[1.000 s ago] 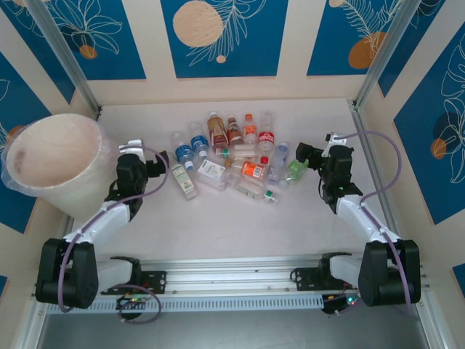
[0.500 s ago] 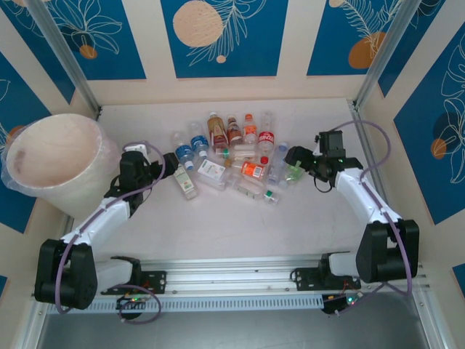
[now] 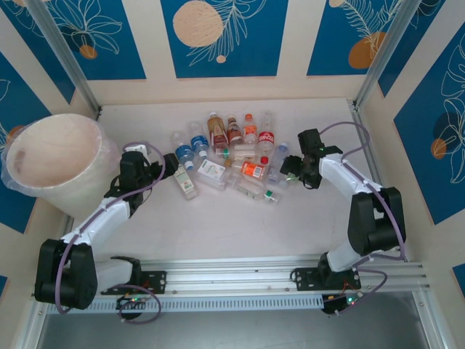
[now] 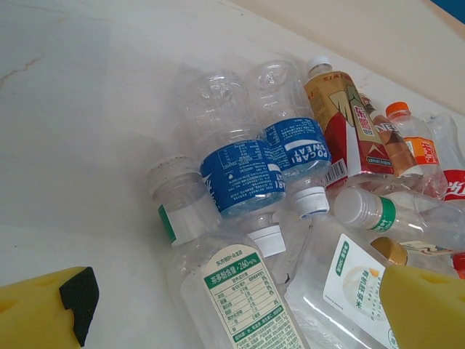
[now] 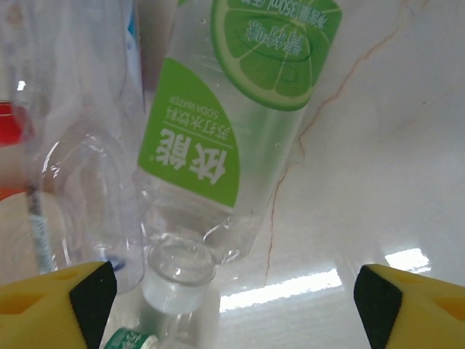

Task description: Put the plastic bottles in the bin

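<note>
"Where are the plastic bottles?"

"Lying in a heap on the table, near the back wall. The bin stands off to the left, well apart from them."

"What's the left gripper doing?"

"It's at the left edge of the heap with its fingers spread wide. A white-label bottle lies under it, just beside two blue-label bottles."

"And the right gripper?"

"It's at the right edge, and its fingers are wide apart too. The cap end of a green-label bottle lies between them, touching neither one."
</note>
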